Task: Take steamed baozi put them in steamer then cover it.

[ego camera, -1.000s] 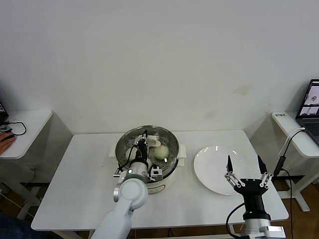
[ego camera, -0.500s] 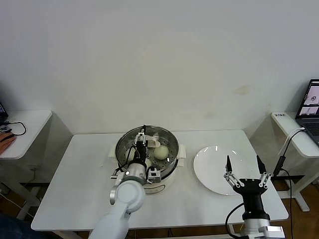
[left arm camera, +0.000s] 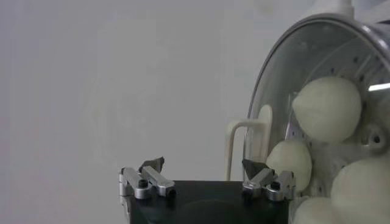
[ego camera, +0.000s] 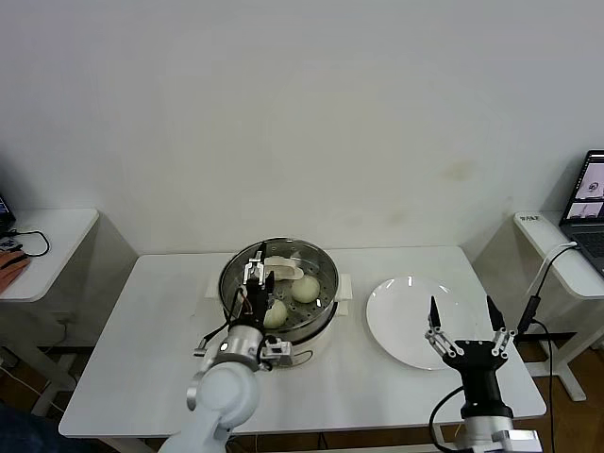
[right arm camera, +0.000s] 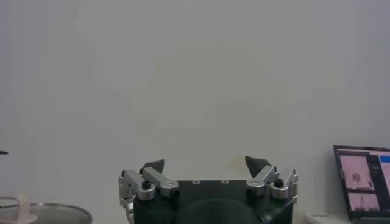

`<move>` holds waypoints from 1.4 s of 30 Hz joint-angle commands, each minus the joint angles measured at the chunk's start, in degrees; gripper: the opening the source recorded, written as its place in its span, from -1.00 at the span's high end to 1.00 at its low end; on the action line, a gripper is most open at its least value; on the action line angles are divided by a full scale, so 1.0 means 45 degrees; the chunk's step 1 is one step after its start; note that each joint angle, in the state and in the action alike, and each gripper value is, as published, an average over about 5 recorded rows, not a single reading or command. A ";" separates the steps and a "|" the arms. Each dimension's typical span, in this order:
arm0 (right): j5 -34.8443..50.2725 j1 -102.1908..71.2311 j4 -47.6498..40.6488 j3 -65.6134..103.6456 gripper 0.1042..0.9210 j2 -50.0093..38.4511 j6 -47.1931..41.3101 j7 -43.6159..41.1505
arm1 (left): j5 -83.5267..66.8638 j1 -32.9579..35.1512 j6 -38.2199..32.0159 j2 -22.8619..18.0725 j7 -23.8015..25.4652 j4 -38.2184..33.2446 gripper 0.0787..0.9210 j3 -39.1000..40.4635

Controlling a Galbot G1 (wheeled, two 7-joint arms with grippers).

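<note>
Nearest me, the right gripper (ego camera: 460, 313) hangs over the near edge of the white plate (ego camera: 401, 311), just right of the steamer (ego camera: 279, 294), its fingers spread and empty. The left gripper (ego camera: 257, 271) sits over the steamer's near-left rim, fingers apart, holding nothing. The steamed baozi (ego camera: 305, 289) lie inside on the tray.
</note>
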 commanded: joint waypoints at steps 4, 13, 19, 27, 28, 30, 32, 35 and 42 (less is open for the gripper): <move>0.1166 -0.0564 -0.0037 0.0643 -0.76 -0.1040 0.0117 -0.0012 | -0.9880 0.3245 -0.1566 0.0677 -0.3160 -0.2830 -0.77 -0.2729; 0.2273 -0.1106 0.0031 0.1474 -0.76 -0.2209 0.0260 -0.0070 | -1.6981 0.5407 -0.3408 0.0085 -0.6010 -0.3688 -0.77 -0.5285; 0.1949 -0.1059 -0.0290 0.1173 -0.76 -0.2000 0.0098 -0.0050 | -2.0115 0.6344 -0.3620 0.0698 -0.6241 -0.3443 -0.77 -0.6937; 0.2214 -0.1192 -0.0524 0.1044 -0.76 -0.2038 -0.1122 -0.0058 | -2.0744 0.7763 -0.3965 0.0701 -0.6246 -0.3191 -0.77 -0.7175; 0.2309 -0.1203 -0.0491 0.1005 -0.76 -0.2089 -0.1327 -0.0063 | -2.0739 0.7842 -0.3991 0.0651 -0.6238 -0.3176 -0.77 -0.7103; 0.2442 -0.1219 -0.0488 0.0961 -0.76 -0.2259 -0.1548 -0.0058 | -2.0670 0.7922 -0.4039 0.0553 -0.6191 -0.3131 -0.77 -0.6991; 0.2589 -0.1252 -0.0583 0.0958 -0.76 -0.2482 -0.1633 -0.0045 | -2.0555 0.7959 -0.4033 0.0444 -0.6159 -0.3133 -0.77 -0.6931; 0.2820 -0.1299 -0.0724 0.0918 -0.76 -0.2784 -0.1646 -0.0012 | -2.0347 0.8063 -0.3985 0.0333 -0.6116 -0.3254 -0.77 -0.6864; 0.2997 -0.1259 -0.0959 0.0487 -0.76 -0.3070 -0.1606 0.0035 | -1.9861 0.8268 -0.3932 0.0181 -0.5944 -0.3291 -0.77 -0.6766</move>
